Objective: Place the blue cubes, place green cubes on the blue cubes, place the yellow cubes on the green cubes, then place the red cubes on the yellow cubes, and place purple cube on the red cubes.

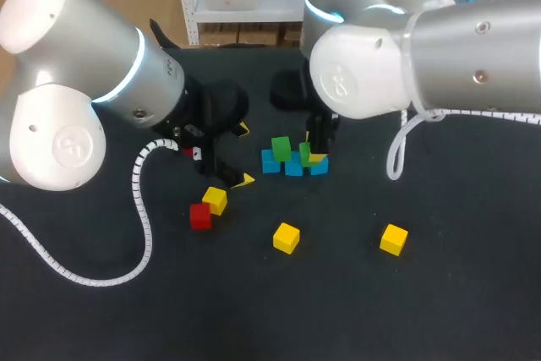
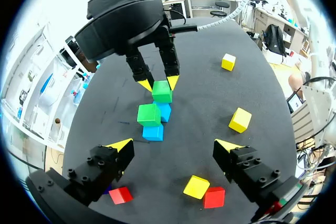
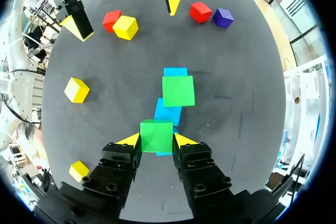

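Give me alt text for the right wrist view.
The right gripper holds a green cube over a row of blue cubes; a second green cube sits on them ahead. Yellow cubes, red cubes and a purple cube lie farther off.

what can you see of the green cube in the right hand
The green cube is a plain, matte, sharp-edged block, sitting level. The right hand is shut on it, a yellow tip against each of two opposite sides. It is right above the gap between two blue cubes, whose edges peek out beneath; whether it rests on them cannot be told. A second green cube stands apart ahead of it.
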Motion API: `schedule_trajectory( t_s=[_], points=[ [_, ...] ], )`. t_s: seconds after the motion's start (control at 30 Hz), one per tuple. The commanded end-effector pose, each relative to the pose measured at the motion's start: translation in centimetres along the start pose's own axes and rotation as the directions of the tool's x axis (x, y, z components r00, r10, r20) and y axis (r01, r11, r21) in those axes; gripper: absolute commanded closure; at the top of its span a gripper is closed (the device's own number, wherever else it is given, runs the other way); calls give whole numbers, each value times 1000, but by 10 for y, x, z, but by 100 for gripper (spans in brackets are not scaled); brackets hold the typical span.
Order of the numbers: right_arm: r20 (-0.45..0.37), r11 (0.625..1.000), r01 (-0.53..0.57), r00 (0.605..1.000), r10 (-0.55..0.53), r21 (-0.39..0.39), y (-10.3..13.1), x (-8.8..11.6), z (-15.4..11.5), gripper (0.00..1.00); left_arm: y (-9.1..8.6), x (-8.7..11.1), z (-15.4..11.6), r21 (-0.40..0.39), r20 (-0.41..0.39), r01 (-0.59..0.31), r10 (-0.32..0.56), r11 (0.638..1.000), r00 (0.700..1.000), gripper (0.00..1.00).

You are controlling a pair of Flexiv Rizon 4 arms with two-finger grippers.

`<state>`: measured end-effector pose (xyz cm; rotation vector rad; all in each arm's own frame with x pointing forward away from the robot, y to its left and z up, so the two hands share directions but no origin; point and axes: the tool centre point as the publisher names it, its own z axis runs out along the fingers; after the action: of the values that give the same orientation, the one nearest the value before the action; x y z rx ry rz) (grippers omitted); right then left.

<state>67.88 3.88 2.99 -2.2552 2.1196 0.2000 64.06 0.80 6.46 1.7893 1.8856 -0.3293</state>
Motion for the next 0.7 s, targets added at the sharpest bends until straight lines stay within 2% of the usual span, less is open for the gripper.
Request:
schedule_trajectory(
  t_s=[0.03, 0.7],
  points=[
    [13, 1000, 2, 1000, -2, -13, -3, 1, -2, 100, 0, 2, 0, 1, 6, -3, 3, 1000, 1000, 0],
    [6, 1000, -1, 1000, 1, -22, -7, 1, -1, 100, 0, 2, 0, 1, 6, -3, 3, 1000, 1000, 0]
  ],
)
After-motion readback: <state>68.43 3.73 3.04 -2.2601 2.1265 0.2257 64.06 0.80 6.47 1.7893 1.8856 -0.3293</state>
